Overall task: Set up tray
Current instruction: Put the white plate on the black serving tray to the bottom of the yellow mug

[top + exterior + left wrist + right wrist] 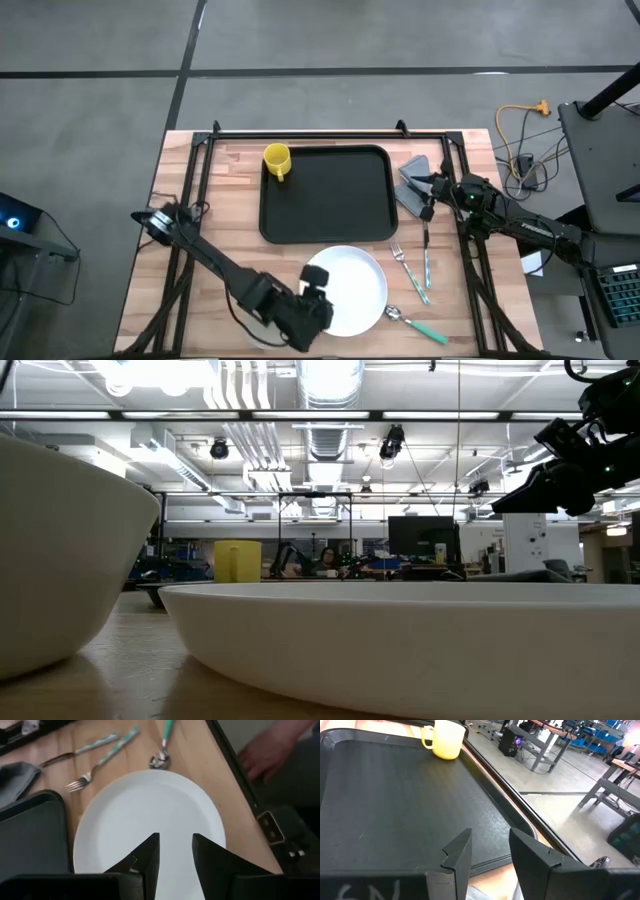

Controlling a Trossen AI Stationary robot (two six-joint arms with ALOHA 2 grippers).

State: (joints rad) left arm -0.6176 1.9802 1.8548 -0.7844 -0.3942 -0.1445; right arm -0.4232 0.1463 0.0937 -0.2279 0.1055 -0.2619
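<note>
Hovering over the plate [348, 290], the left gripper [175, 851] has its jaws parted with nothing between them, fingers pointing down at the near side of the white surface. Out from there, the plate sits on the wood just in front of the tray [328, 195], their edges almost touching. Right of the plate lies the cutlery: a fork [401, 260] and a teal-handled knife [424, 272] side by side, and a teal-handled spoon [418, 324] at the plate's near-right edge. In the left wrist view a person's hand [267, 751] rests beyond the table edge, clear of the work.

Over at the tray's right edge, the right gripper [491, 851] hangs with its jaws partly apart and empty, looking across the black surface. A grey cloth [414, 180] lies on the table beside that edge. On the tray, only the yellow mug [277, 160] stands, in the far-left corner; the rest is bare.

My read: the plate is next to go onto the tray. Doing it well means taking the rim, not the flat middle, so one finger slips under the lip. Then lift it clear of the tray's raised rim before moving across, keep it level, and set it down away from the mug. The spoon at the plate's edge could get knocked.
</note>
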